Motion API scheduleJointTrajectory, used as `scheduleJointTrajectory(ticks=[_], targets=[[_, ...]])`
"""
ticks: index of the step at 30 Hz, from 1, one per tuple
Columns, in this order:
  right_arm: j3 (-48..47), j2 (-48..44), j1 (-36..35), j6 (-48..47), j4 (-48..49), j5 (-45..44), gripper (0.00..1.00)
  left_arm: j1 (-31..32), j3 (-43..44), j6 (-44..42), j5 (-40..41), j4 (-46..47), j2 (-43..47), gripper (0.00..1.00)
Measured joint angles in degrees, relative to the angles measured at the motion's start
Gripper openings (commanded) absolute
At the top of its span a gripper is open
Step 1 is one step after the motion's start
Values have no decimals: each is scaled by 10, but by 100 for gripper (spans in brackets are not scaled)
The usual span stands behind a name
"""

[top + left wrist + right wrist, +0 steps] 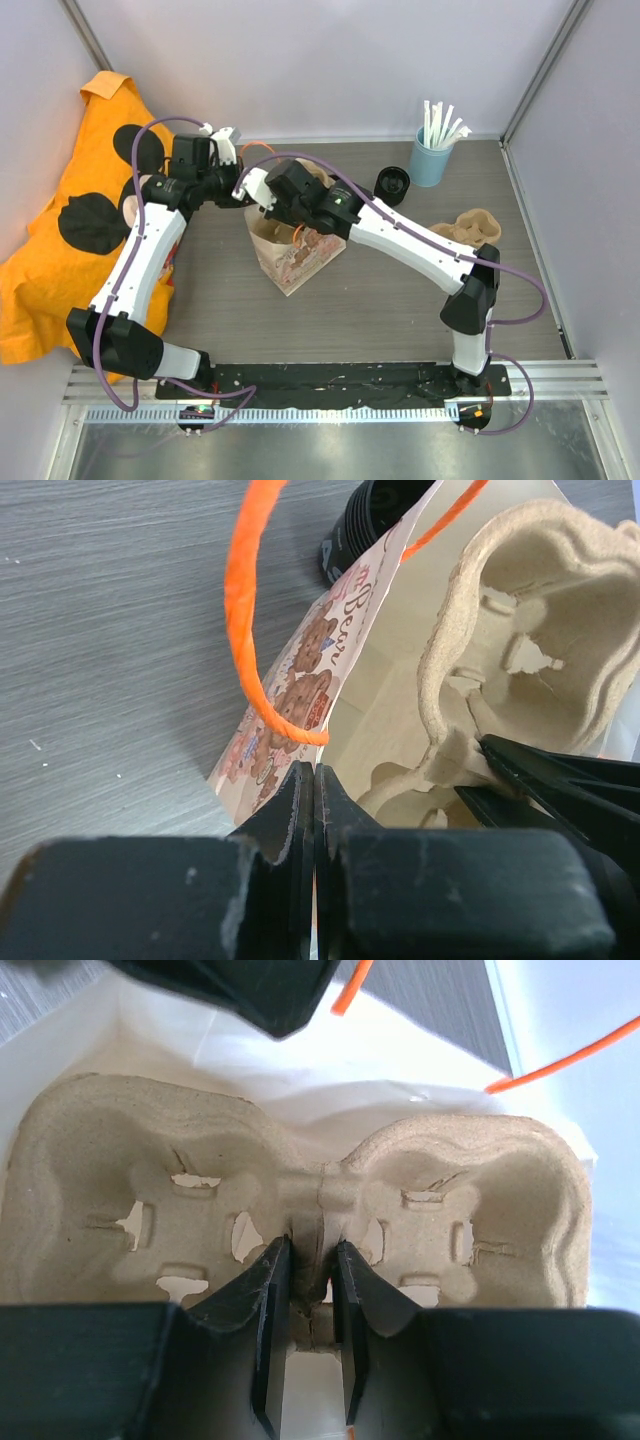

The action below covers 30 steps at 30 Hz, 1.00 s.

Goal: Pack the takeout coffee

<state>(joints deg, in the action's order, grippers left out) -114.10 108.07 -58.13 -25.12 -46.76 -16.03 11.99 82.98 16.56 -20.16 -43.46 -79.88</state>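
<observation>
Right claw [310,1255] tight on pulp tray [130,1150] ridge.

The bag [293,262] stands mid-table, a tray [130,1155] in its mouth. Behind-right of it sits the coffee cup [392,183], the straw cup [430,162] just right of that. A second tray [474,228] lies right of the bag, a cloth [60,235] far left

Pulp tray [150,1140] seemingly plugs paper bag [290,265] mouth, bare tabletop [350,320] nearside
</observation>
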Motion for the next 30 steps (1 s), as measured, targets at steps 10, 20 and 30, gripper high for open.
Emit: scheduleJointTrajectory(ticks=[10,20,30], targets=[[36,-17,0,14,6,1,27,0,0,2,11,0,0,0],[49,-17,0,16,22,-4,27,0,0,9,13,0,0,0],[45,-17,0,30,27,12,27,0,16,12,2,-3,-7,2]])
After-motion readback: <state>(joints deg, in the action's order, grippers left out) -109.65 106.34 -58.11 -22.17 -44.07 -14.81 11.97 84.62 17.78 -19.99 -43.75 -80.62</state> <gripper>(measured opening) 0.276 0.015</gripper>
